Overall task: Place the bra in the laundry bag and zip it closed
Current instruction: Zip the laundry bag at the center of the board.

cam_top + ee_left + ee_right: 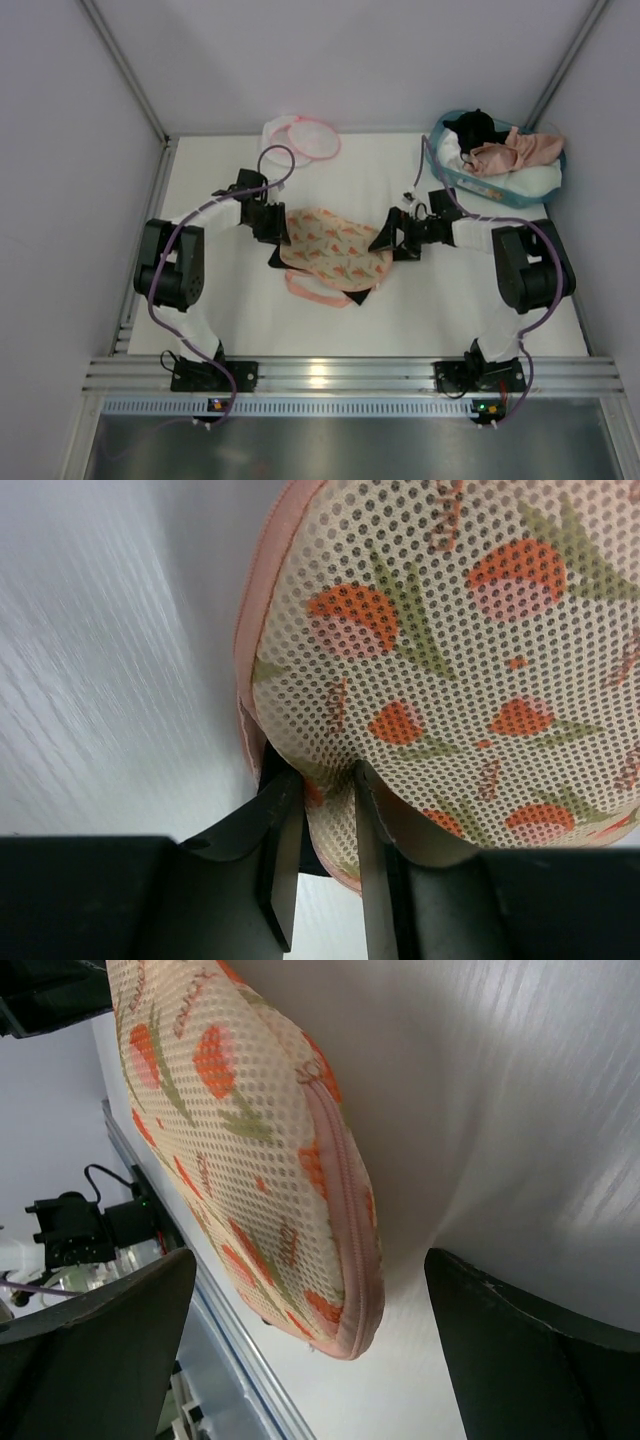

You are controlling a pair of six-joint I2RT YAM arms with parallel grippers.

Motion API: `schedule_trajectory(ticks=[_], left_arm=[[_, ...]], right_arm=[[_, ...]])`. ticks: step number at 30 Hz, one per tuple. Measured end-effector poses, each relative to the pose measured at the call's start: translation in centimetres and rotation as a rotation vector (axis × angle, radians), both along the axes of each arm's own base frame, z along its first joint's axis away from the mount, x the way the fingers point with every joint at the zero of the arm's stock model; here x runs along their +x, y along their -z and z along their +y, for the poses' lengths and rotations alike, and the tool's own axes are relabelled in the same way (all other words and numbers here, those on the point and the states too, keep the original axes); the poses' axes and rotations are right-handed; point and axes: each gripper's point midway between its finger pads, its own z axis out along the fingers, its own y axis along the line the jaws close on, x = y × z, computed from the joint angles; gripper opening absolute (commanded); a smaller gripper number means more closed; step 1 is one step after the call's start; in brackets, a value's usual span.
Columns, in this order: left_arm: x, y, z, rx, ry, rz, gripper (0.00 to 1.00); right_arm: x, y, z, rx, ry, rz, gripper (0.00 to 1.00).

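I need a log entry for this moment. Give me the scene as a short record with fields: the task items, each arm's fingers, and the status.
bra: in the teal basket at the far right corner, beside a black garment
laundry bag: orange-printed piece at the table centre, between both arms
left fingers: part open on the piece's left end
right fingers: open, spread either side of the piece's right end, gaps showing
status: bra not yet in the bag
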Motion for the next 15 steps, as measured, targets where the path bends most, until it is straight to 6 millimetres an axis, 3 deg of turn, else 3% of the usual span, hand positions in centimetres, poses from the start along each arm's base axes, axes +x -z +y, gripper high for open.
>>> schedule_trajectory(ticks=[9, 15], left_arm=[[-2.6, 0.8, -0.8, -0.086, -0.080, 0.101, 0.32], [-2.7, 0.5, -1.5, -0.133, -0.094, 0.122, 0.38]], right_arm=[[-4.1, 0.1, -0.7, 0.029, -0.022, 0.027, 0.99], [-3.8, 0.4, -0.1, 0.076, -0.034, 0.022, 0.85]])
